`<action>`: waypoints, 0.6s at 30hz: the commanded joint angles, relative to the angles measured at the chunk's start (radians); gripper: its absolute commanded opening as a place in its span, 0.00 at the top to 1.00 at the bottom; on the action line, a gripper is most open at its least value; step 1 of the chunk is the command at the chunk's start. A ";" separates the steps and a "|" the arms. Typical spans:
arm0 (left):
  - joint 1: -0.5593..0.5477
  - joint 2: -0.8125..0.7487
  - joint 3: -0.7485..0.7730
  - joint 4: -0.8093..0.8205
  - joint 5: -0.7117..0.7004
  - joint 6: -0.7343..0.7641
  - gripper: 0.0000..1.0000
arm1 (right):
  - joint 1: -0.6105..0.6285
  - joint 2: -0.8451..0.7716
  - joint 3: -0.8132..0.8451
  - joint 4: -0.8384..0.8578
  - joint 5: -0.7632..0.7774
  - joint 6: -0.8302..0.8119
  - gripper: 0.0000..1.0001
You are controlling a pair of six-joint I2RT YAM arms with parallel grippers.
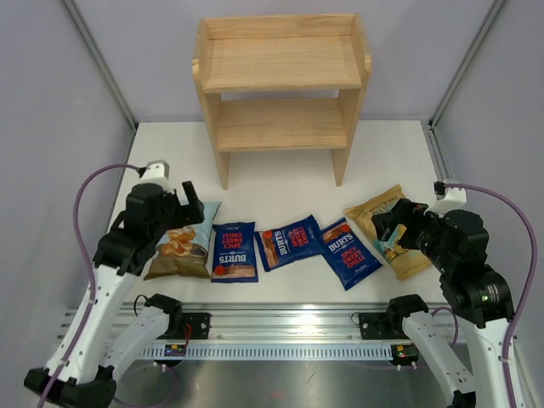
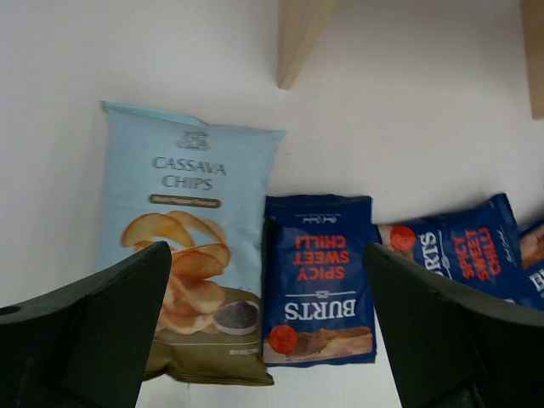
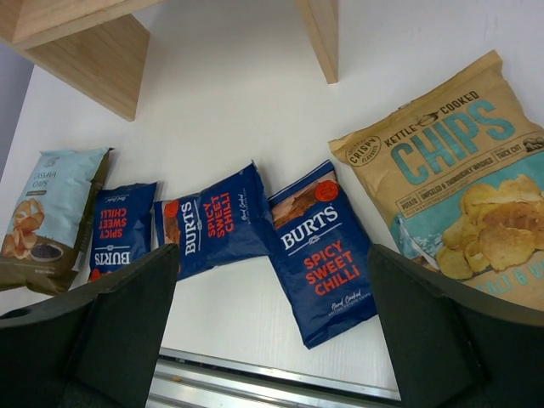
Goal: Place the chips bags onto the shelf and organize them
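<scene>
Surroundings: a white table carries everything. A metal rail runs along its near edge by my bases, and a purple cable loops off my left arm.
Shelf: the wooden shelf stands at the far side. All five bags lie flat on the table in front of its legs.
Row, left to right: pale Cassava bag, left Burts bag, middle Burts bag, right Burts bag, tan kettle chips bag.
In the way: only the bags lie between my fingers and the shelf's front legs.
Left gripper: fingers spread wide, gripping nothing, hanging over the far end of the pale Cassava bag. It does not touch the bag.
Right gripper: also spread wide and empty, above the tan kettle chips bag, hiding part of it from the top camera.
Left wrist view only: the pale Cassava bag's edge lies against the left Burts bag, both framed between my dark fingers.
Right wrist view only: the tan kettle chips bag's printed face shows uncovered, and the middle Burts bag meets the right Burts bag edge to edge.
</scene>
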 commanded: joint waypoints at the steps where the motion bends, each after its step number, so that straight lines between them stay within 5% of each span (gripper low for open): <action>1: -0.006 0.110 0.018 0.056 0.277 -0.002 0.01 | 0.006 0.005 -0.011 0.068 -0.061 0.010 0.01; 4: -0.043 0.237 -0.008 0.073 0.354 -0.025 0.01 | 0.006 0.007 -0.028 0.088 -0.080 0.022 0.00; 9: -0.190 0.430 -0.044 0.091 0.257 -0.066 0.01 | 0.006 0.004 -0.049 0.099 -0.104 0.030 0.01; 18: -0.198 0.446 -0.246 0.249 0.214 -0.215 0.07 | 0.006 -0.007 -0.084 0.116 -0.140 0.033 0.01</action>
